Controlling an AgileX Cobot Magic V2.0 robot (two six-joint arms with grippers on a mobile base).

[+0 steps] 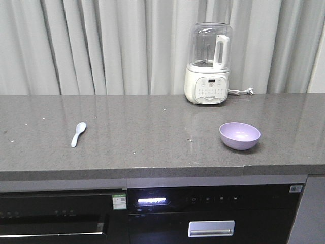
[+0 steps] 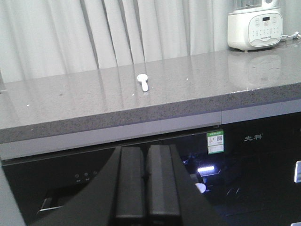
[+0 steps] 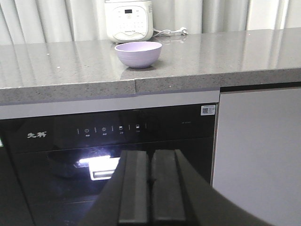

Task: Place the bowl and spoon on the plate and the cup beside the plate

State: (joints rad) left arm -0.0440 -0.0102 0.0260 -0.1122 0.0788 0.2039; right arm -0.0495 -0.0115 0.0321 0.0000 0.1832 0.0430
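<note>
We see the left gripper (image 2: 144,151) with its flat dark fingers pressed together on nothing, and the right gripper (image 3: 150,154) likewise. Both sit level and higher than the glossy black appliance fronts (image 1: 61,213) below the speckled grey stone counter (image 1: 152,147). On the counter, the stubby pale blue spoon (image 1: 78,133) lies left and the round matte lavender bowl (image 1: 239,135) stands right, well apart.

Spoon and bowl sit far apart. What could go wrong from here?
Both the left gripper and right gripper are shut and above the counter lip; dipping forward could strike it.
The spoon lies flat on polished stone and may skid when pinched.
No plate or cup shows in any view, so the bowl lacks a target.
</note>
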